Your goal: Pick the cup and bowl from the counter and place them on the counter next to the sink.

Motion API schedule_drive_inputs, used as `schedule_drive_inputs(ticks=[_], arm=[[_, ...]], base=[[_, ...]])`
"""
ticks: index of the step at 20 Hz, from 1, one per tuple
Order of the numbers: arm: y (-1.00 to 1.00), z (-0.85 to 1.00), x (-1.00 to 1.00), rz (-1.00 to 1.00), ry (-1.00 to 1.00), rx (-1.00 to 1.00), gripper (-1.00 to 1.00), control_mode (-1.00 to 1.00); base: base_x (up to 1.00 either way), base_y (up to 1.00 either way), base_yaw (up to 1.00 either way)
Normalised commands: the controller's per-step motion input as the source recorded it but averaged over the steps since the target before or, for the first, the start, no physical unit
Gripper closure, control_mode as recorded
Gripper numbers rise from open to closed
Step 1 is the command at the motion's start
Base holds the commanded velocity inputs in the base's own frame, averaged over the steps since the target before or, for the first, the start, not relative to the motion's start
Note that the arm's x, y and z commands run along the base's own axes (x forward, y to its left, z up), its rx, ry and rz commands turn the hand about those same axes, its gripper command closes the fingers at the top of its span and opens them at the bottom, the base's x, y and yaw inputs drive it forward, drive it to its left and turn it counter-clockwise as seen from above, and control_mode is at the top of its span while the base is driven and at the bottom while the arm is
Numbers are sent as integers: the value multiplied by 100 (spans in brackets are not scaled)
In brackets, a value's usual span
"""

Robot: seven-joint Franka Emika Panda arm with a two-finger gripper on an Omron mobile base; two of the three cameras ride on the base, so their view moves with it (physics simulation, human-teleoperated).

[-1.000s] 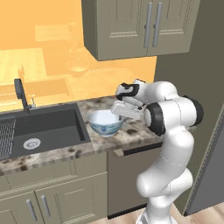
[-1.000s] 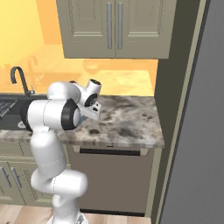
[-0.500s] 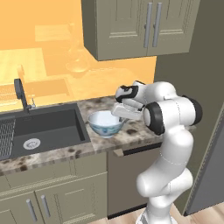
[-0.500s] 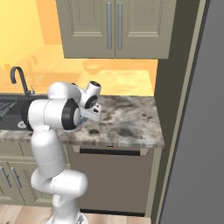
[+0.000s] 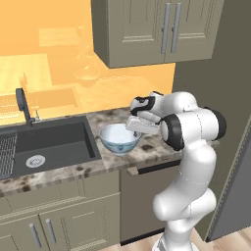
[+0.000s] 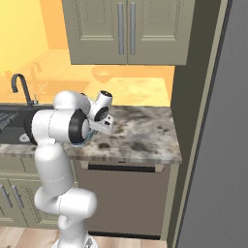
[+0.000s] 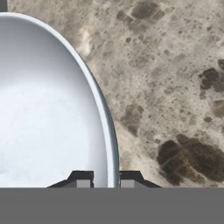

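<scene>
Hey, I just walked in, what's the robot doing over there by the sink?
The white arm has its pincer closed on the rim of the bowl, one fingertip inside the wall and one outside. The bowl is at the counter just right of the sink, so it is already at the spot it was meant to reach, though I cannot tell whether it is resting or lifted off the counter. The pincer has not let go yet.

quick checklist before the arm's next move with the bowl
1. Claw straddles the bowl rim, one tip inside, one outside: ok.
2. Claw shut on the rim: ok.
3. Bowl at the counter beside the sink: ok.
4. Bowl upright, nothing in it: ok.
5. Bowl resting or lifted off the counter: cannot tell.
6. Cup placed by the sink: none in view.
</scene>
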Motion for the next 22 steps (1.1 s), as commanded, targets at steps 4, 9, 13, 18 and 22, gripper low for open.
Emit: schedule_drive_inputs(ticks=[4,9,13,18,22], arm=[[0,0,0,0,0,0,100,-100],[0,0,0,0,0,0,-100,-100],[-3,0,-8,-1,0,0,-100,-100],[-24,0,-16,-6,0,0,-100,-100],[-38,3,-21,-8,0,0,-100,-100]], base=[[0,0,0],[0,0,0],[0,0,0],[0,0,0],[0,0,0]])
